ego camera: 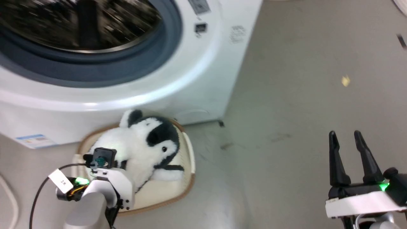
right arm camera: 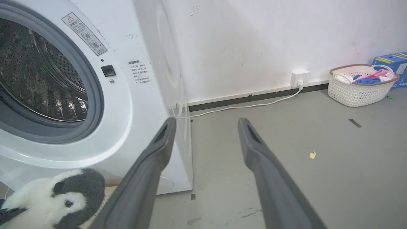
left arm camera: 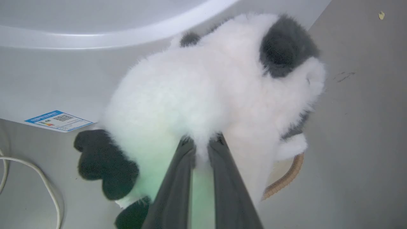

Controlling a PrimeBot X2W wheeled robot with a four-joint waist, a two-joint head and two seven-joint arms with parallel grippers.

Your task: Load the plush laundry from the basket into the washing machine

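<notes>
Fluffy white penguin plush [ego camera: 143, 143] with black-and-white head (one dark eye showing), sprawled over cream brown-rimmed basket [ego camera: 187, 178], set at 6 o'clock below white washing machine [ego camera: 190, 79], grey door ring, steel drum open.

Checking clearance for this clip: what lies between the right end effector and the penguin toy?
In the head view, bare grey floor with faint scuffs, plus the rim of the basket, separates the right end effector from the penguin toy.
</notes>
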